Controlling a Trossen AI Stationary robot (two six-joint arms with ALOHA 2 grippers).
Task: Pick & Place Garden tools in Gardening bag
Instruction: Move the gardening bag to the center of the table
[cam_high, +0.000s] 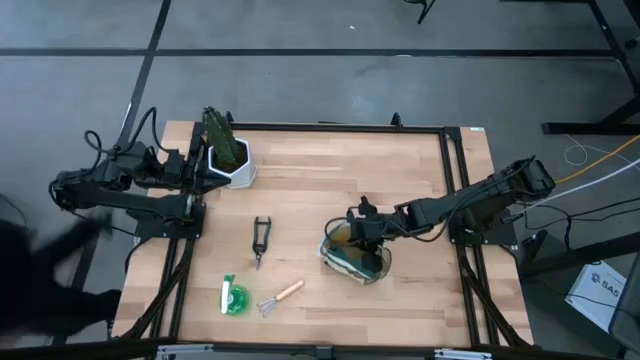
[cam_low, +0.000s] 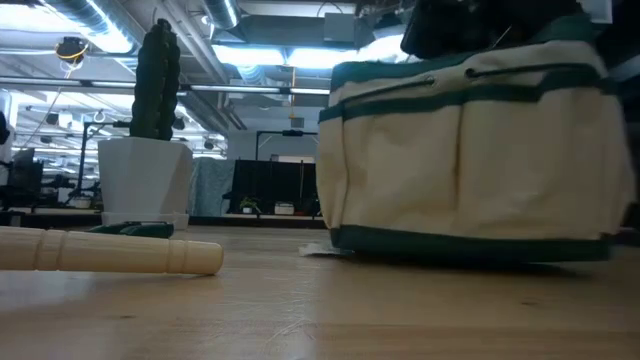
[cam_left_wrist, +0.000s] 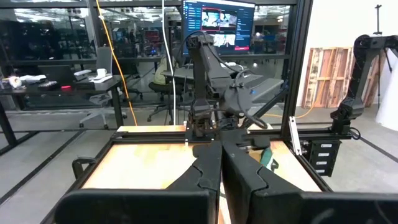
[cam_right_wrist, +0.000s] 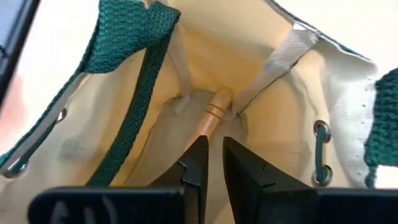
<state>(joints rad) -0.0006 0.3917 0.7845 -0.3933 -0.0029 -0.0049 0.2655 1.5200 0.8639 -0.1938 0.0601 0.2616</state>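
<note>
Gardening bag (cam_high: 355, 262) with probably trowel handle (cam_right_wrist: 212, 119) inside, right gripper (cam_right_wrist: 212, 163) nearly closed above it; shears (cam_high: 260, 241), rake (cam_high: 279, 297), green item (cam_high: 234, 298) left

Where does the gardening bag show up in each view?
High view: gardening bag right of table centre, under the right end effector.
Low view: fills the right half.
Left wrist view: only a green bit past the fingers, likely the bag; can't confirm.
Right wrist view: its tan inside, a wooden handle in it.
Shared landmark: white-potted plant.
</note>
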